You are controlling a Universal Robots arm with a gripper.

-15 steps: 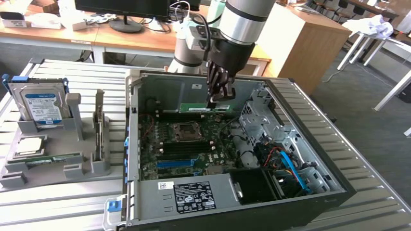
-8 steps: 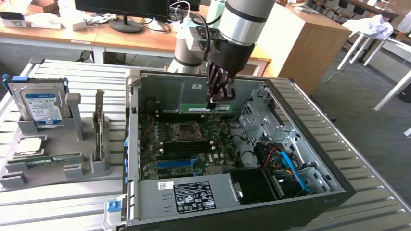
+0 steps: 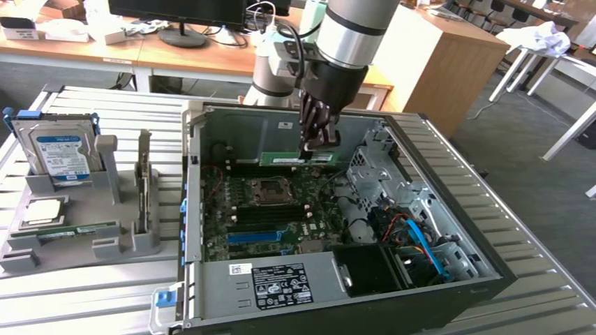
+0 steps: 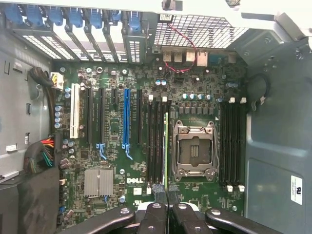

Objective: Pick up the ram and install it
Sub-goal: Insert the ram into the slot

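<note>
A: One arm, one claw. The dark multi-link gripper hangs inside the open grey-and-black tower computer case, over the green motherboard. Claw state?

B: Clamped. The fingers are pressed together on the ram, the long thin green circuit-board stick. It hangs on edge directly below the claw, gripped along its upper edge, nearer its end on the exterior view's right.

A: Wrist view agrees?

B: Yes. The gripper pinches the ram, seen edge-on as a thin green line running straight away from the fingertips.

A: Long axis?

B: In the exterior view it runs left to right, level. In the wrist view it's parallel with the bank of long black memory slots, and it lines up between them and the square silver-framed CPU socket. A second bank of black slots sits on the socket's other side.

A: Seated?

B: My read is no. The stick looks raised off the board, carried in the air and not in any slot. How high above the slots, I cannot tell. So pick done, install not yet.

A: Other stuff?

B: On the exterior view's left, a grey moulded parts holder carries a boxy silver hard drive with a blue-white label and a dark expansion card standing on edge. Both are well apart from the claw.
</note>
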